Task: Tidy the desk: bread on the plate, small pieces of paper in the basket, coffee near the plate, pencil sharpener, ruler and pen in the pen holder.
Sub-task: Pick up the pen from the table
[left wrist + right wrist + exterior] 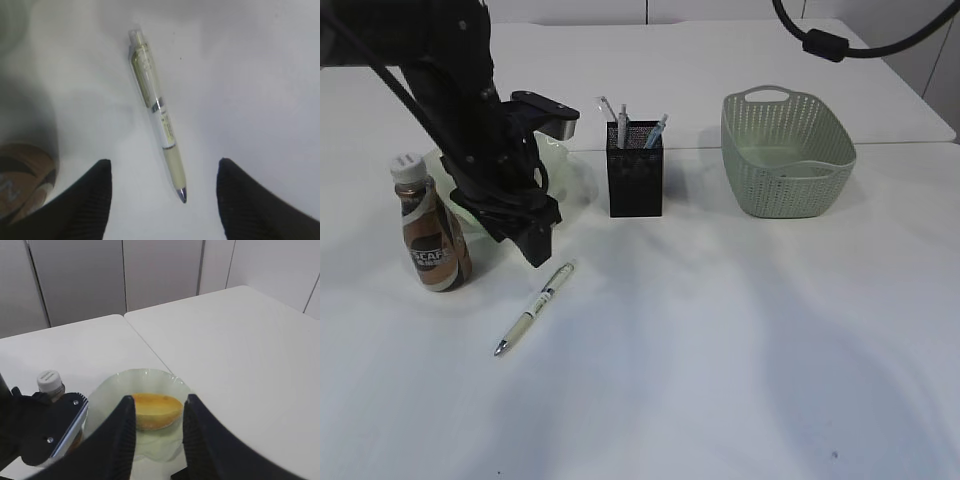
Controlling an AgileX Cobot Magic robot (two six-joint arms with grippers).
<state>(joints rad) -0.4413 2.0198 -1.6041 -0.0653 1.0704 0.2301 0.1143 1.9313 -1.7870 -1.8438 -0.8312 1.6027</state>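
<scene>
The left gripper (162, 200) is poised over the pen (535, 308) on the tabletop (740, 340), fingers apart. The barrel should be straddled squarely before closing. The right gripper's (157, 435) fingers are parted, empty. The bread (152, 411) is on the plate (107, 405); the pen holder (635, 170) contains stationery; the basket's (787, 150) interior looks empty.

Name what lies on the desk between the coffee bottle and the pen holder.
The left hand hangs there, above the pen, in the exterior view.
</scene>
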